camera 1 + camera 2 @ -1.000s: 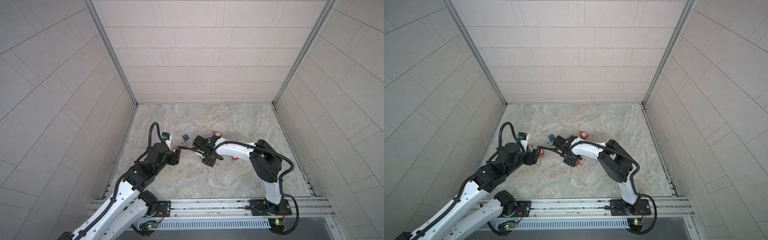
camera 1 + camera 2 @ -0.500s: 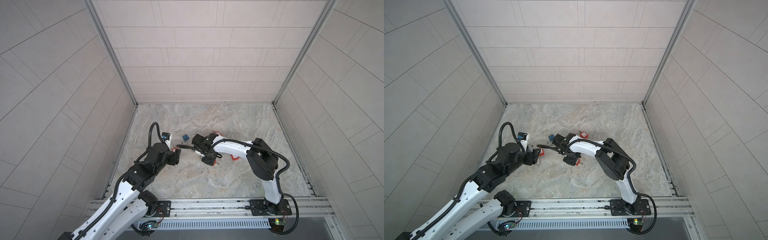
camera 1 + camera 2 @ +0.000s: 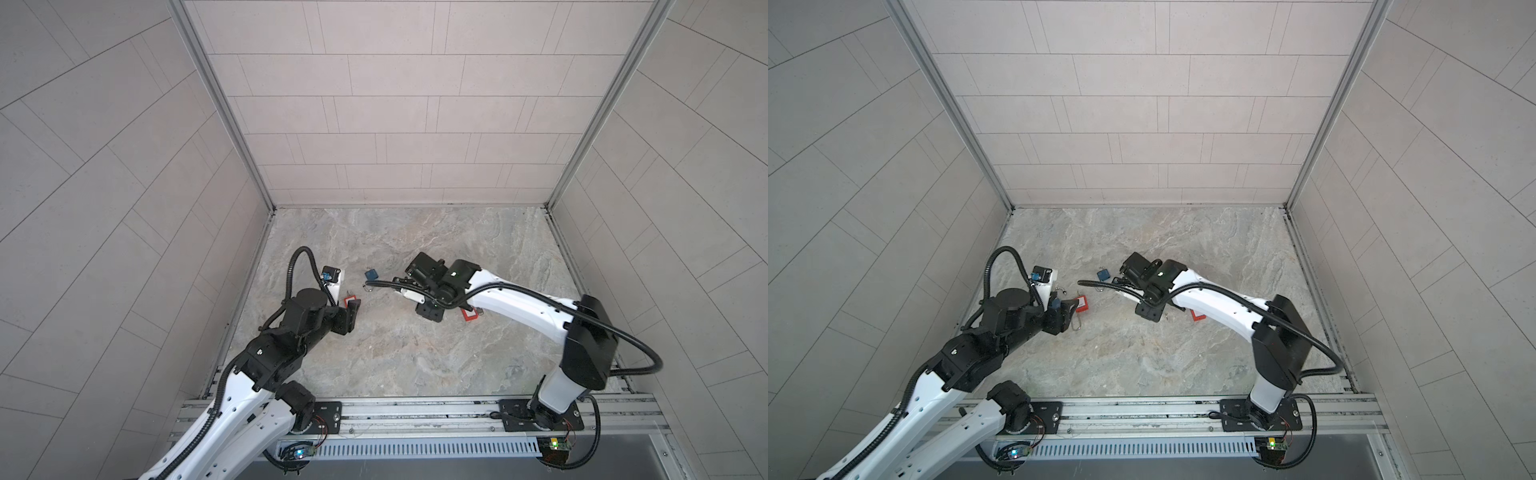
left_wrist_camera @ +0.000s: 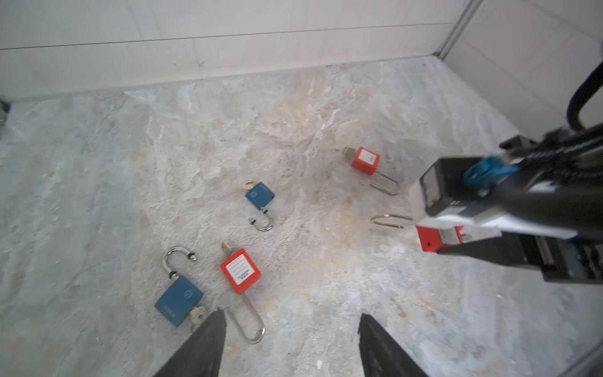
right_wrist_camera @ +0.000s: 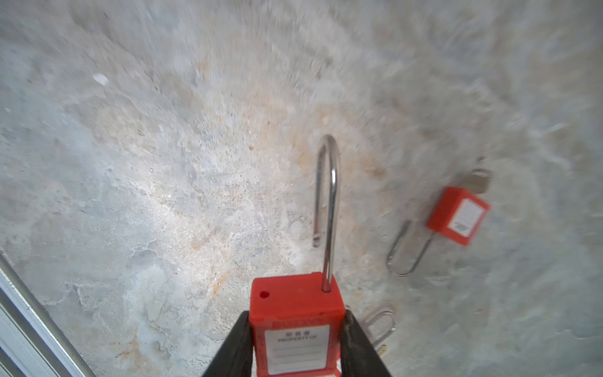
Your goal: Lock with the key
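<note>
Right pincer [image 5: 297,312] clamps red padlock [image 5: 295,303]; blue padlock [image 3: 372,274] nearby.

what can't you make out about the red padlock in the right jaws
Key end of the red padlock in the right gripper: cut off by lower edge, right wrist view
Same lock, both top views: hidden under the right arm
Other red padlock label: blurred, right wrist view

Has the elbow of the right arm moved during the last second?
Yes. The elbow has swung to the right, away from the red padlock lying on the floor.
</note>
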You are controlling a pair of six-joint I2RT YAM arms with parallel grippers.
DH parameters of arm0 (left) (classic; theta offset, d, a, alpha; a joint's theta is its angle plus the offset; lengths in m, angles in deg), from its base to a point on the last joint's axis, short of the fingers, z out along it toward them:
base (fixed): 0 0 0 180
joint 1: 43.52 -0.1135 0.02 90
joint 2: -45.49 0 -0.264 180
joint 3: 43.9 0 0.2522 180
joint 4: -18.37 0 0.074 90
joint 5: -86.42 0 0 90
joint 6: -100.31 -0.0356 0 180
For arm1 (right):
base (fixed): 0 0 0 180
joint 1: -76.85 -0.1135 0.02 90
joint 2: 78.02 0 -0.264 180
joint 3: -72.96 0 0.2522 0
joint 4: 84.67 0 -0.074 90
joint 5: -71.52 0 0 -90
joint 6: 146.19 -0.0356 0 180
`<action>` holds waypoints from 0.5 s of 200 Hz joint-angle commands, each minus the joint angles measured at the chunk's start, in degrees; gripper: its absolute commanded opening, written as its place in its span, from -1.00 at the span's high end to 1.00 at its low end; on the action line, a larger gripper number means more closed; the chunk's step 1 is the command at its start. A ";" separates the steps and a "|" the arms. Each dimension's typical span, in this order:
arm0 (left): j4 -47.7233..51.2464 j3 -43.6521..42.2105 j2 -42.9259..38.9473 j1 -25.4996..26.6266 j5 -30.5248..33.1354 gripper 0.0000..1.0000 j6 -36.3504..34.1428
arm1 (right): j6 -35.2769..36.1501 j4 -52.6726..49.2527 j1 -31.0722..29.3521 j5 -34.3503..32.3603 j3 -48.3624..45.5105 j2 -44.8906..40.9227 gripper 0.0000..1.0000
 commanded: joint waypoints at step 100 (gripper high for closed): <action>-11.73 2.23 7.37 4.07 -32.40 0.02 -15.23 | 15.29 5.12 -0.44 5.85 -9.38 -23.14 0.39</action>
